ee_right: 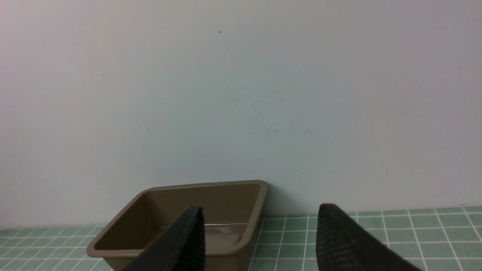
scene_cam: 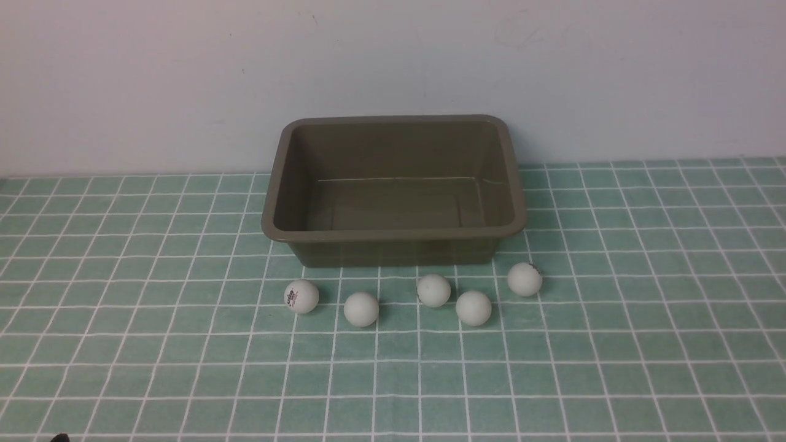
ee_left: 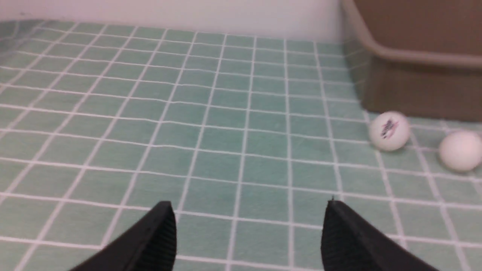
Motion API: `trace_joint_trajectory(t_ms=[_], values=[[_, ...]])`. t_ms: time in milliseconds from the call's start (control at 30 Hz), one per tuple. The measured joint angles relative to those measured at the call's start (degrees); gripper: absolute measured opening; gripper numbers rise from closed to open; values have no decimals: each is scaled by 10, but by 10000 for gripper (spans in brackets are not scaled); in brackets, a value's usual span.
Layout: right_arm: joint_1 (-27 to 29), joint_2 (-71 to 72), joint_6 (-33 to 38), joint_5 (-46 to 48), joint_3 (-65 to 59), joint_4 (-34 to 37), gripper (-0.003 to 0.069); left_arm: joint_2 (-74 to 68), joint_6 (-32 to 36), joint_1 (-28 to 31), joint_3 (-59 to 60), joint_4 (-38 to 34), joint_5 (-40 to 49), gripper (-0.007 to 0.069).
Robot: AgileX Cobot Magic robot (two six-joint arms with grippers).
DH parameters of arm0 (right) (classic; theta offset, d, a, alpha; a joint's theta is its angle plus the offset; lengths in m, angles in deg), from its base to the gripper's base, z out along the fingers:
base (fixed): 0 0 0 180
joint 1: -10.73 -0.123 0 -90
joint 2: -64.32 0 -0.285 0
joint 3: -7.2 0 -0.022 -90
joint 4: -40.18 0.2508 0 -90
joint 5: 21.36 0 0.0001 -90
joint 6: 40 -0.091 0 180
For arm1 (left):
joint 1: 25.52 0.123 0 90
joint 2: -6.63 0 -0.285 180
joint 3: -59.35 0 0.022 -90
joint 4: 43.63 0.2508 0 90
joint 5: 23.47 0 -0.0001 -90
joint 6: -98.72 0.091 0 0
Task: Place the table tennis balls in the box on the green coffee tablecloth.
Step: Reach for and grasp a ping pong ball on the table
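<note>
Several white table tennis balls lie in a loose row on the green coffee tablecloth [scene_cam: 123, 344], just in front of the box [scene_cam: 393, 233]. The leftmost ball [scene_cam: 301, 296] carries a dark mark; the rightmost ball [scene_cam: 524, 279] sits near the box's front right corner. The olive-brown box is empty. In the left wrist view my left gripper [ee_left: 248, 207] is open over bare cloth, with the marked ball [ee_left: 389, 130] and another ball [ee_left: 461, 151] well off to one side. In the right wrist view my right gripper [ee_right: 260, 212] is open and empty, facing the box [ee_right: 113, 241] and the wall.
A pale wall [scene_cam: 393, 73] stands right behind the box. The box's rim [ee_left: 376, 49] shows at the edge of the left wrist view. A small dark tip [scene_cam: 60, 438] pokes in at the front view's bottom left corner.
</note>
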Motion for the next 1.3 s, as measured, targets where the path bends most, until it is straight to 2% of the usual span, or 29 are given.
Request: trace_joint_trajectory(t_ms=[300,533,667,767,867,1033,1067,1167,1300], values=[[0,0,0,54,0,9,370,0,-2,0,1,-269,-49,471],[0,0,13,75,0,9,370,0,7,0,1,-374,-72,471],[0,0,41,79,0,9,370,0,40,0,-2,-422,-68,471],[0,0,58,79,0,9,370,0,85,0,-20,-448,-44,471],[0,0,73,81,0,9,370,0,158,0,-56,-469,6,471],[0,0,86,82,0,10,370,-48,267,0,-119,-472,113,471],[0,0,87,82,0,10,370,-52,271,0,-119,-472,113,471],[0,-1,113,96,0,14,370,-108,317,0,-156,-458,156,471],[0,-27,167,123,0,42,370,-237,383,0,-244,-384,201,471]])
